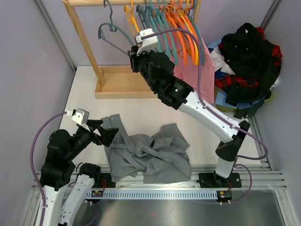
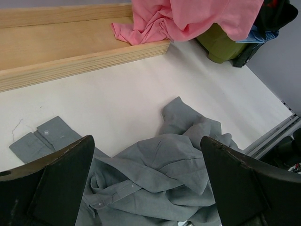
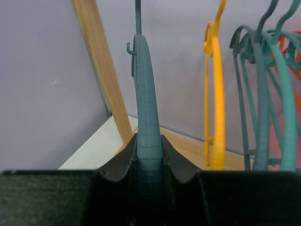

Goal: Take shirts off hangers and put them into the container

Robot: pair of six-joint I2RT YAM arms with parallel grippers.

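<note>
A grey shirt (image 1: 148, 153) lies crumpled on the white bench (image 2: 141, 89), spreading from just under the left fingers (image 1: 104, 131) out ahead of them. One buttoned cuff lies flat off the outer side of one finger. The shirt looks light, soft and floppy. It should bunch and trail when lifted, so a thick ridge of folds near the middle of the heap seems a better place to pinch than a loose sleeve or a single layer. The left fingers are spread as wide as they go, hover over the near edge of the cloth and hold nothing. Far beyond their tips stands the yellow-green container (image 2: 221, 44), and black and red plaid shirts (image 1: 249, 52) are already piled on it. A pink garment (image 2: 188, 19) hangs down beside it into the wooden tray (image 2: 70, 52) of the rack. The right fingers (image 3: 133, 153) are raised at the rack and clamped tight on the curved shoulder of a bare teal hanger (image 3: 143, 84), which rises straight up between them. The hanger looks stiff, thin and smooth, so it may pivot in the grip. A yellow hanger (image 3: 215, 94) and more teal hangers (image 3: 277, 94) hang to one side of these fingers.
</note>
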